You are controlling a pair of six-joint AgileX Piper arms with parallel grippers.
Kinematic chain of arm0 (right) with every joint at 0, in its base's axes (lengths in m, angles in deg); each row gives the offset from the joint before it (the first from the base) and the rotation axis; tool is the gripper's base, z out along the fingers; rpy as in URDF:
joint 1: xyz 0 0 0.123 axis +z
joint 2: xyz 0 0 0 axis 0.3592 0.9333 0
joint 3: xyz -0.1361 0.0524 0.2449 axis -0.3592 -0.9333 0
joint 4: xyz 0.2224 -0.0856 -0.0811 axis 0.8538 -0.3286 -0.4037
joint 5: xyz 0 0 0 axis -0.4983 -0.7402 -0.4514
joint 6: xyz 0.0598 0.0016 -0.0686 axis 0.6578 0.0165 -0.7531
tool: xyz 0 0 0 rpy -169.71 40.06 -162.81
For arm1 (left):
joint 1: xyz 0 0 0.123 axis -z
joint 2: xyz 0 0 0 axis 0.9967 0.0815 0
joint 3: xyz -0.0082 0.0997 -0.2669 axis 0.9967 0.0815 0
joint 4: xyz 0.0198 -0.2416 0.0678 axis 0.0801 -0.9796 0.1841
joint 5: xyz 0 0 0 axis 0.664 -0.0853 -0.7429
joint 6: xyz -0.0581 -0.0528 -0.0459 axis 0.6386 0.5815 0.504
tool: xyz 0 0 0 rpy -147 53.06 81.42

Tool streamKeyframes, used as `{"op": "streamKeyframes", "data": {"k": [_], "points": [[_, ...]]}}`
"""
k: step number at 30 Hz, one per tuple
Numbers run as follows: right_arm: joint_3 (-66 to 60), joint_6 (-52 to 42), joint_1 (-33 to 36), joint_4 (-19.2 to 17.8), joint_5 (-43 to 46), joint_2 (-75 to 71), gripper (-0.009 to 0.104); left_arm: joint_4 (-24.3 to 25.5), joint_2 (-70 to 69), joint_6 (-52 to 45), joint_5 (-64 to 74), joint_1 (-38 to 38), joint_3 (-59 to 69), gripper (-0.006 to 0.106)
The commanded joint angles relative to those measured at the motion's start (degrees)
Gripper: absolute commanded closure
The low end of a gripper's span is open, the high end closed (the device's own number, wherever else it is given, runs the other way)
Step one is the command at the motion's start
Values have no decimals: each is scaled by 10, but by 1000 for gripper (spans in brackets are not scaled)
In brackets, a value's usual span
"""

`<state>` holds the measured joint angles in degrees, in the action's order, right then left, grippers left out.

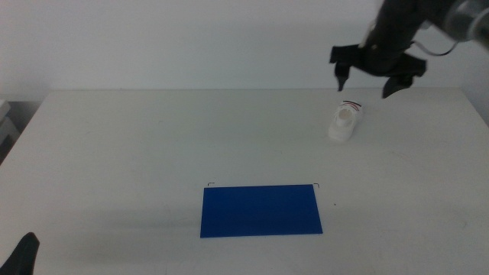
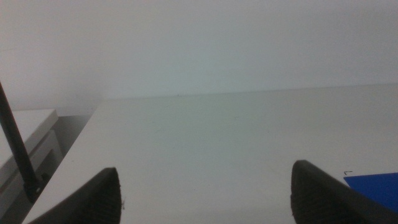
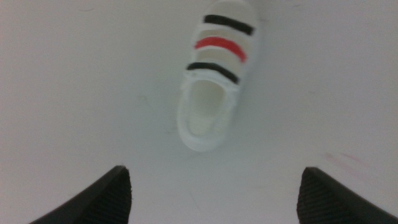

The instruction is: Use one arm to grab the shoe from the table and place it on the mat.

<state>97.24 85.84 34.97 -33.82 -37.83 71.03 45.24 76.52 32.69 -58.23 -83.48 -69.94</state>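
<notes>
Middle view shows a smooth white table (image 1: 153, 145). At the near left edge waits the left gripper (image 1: 23, 256), its dark jaws wide apart in its wrist view and holding nothing. Near centre lies the flat, bright-blue rectangular mat (image 1: 260, 211), with small black corner marks along its far edge. Far right sits the small white shoe (image 1: 346, 121), thick-soled, with two black straps and one red. Just above it hangs the right gripper (image 1: 367, 82), jaws spread wide, empty, not touching the shoe.
</notes>
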Motion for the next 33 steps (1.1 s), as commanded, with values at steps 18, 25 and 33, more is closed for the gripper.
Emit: {"op": "streamKeyframes", "data": {"k": [18,25,33], "points": [[41,16,6,-38,9,-2,5,-5,-8,3,-47,2,4,7],[47,128,5,-38,13,8,6,-5,-8,3,-47,2,4,7],[136,201,5,-32,-23,76,12,-5,-8,3,-47,2,4,7]]}}
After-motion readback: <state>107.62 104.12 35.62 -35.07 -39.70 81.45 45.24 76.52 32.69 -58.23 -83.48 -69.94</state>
